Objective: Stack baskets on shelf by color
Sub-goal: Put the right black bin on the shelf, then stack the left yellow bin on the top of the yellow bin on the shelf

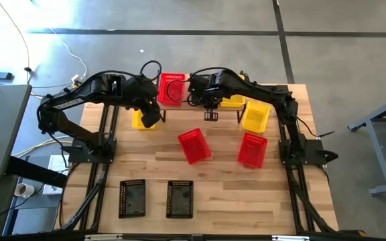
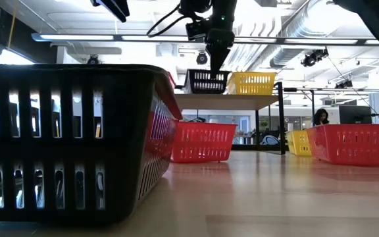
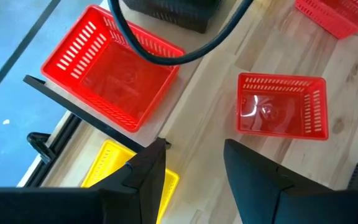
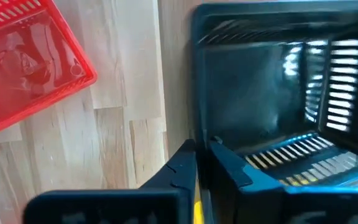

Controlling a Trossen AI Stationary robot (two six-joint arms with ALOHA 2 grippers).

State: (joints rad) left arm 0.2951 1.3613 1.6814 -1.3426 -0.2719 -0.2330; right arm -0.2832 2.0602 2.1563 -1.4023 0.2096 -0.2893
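— Two grippers are over the shelf (image 1: 200,110) end of the table; which one has something?

— The right gripper (image 4: 199,163). In its wrist view the two fingers are pinched nearly together on the rim wall of a black basket (image 4: 272,93), one finger inside and one outside. The low view shows that black basket (image 2: 206,81) on the shelf plank (image 2: 229,97), with the gripper coming down onto it from above.

— And the left gripper (image 3: 191,168)?

— Its fingers stand apart with nothing between them. In the high view it hangs near the shelf's left end, above a yellow basket (image 1: 141,120) on the tabletop.

— What else is on the shelf?

— A red basket (image 1: 171,88) at the left end, and a yellow shelf basket (image 2: 251,83) just beside the black one on the right.

— What is on the table around it?

— A second yellow one (image 1: 255,116), tilted, lies near the shelf's right end. Two red baskets sit in front of the shelf: one tilted in the middle (image 1: 194,146), one toward the right (image 1: 252,149). Two more black baskets (image 1: 133,199) rest side by side at the near edge, well apart from the shelf; one of them fills the left of the low view.

— Anything beyond the table?

— A person (image 2: 321,117) shows far back in the room, small and dim.
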